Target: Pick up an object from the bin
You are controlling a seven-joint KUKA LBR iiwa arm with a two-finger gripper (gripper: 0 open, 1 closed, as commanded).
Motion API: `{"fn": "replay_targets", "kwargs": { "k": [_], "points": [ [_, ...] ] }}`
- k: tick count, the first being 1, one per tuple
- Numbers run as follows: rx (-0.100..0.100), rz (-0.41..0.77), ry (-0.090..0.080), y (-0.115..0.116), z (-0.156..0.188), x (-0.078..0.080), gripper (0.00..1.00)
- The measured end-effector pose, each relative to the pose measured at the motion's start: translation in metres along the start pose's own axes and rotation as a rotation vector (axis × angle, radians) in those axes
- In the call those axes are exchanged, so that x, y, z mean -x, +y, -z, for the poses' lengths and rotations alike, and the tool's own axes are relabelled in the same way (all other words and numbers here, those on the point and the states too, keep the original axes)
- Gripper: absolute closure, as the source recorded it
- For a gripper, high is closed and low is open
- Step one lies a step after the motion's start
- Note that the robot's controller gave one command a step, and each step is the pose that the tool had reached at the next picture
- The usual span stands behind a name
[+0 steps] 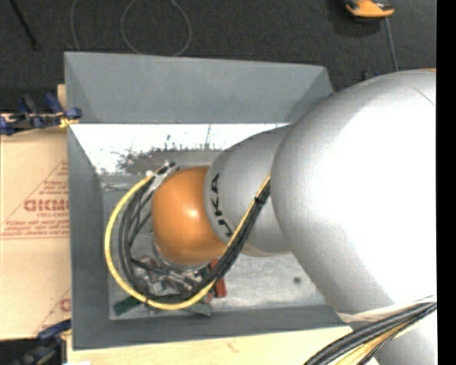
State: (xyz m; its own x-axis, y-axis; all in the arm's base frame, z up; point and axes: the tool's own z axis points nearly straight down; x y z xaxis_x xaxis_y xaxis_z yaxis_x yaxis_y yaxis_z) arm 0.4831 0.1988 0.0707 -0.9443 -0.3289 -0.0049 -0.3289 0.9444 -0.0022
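Although a dark green thing [125, 304] is seen in the near-left corner of the bin [87, 226] and the gripper [167, 274] is set low just beside it, under the orange cover [184, 215], whether the gripper is wide or closed cannot be told. A small red thing [220, 286] is seen at its right. Nothing is seen lifted, so the pick is judged not yet done.

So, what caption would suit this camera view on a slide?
Robot arm with orange wrist cover reaches down into a grey metal bin, near a small red thing.
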Motion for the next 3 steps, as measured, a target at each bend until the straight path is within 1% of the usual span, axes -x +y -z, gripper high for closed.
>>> {"fn": "replay_targets", "kwargs": {
  "k": [1,2,3],
  "points": [
    [0.0,0.0,-0.01,0.0,0.002,0.003,0.0],
    [0.002,0.553,0.0,0.019,0.0,0.028,0.0],
    [0.003,0.551,0.0,0.02,0.0,0.028,1.0]
  ]
}}
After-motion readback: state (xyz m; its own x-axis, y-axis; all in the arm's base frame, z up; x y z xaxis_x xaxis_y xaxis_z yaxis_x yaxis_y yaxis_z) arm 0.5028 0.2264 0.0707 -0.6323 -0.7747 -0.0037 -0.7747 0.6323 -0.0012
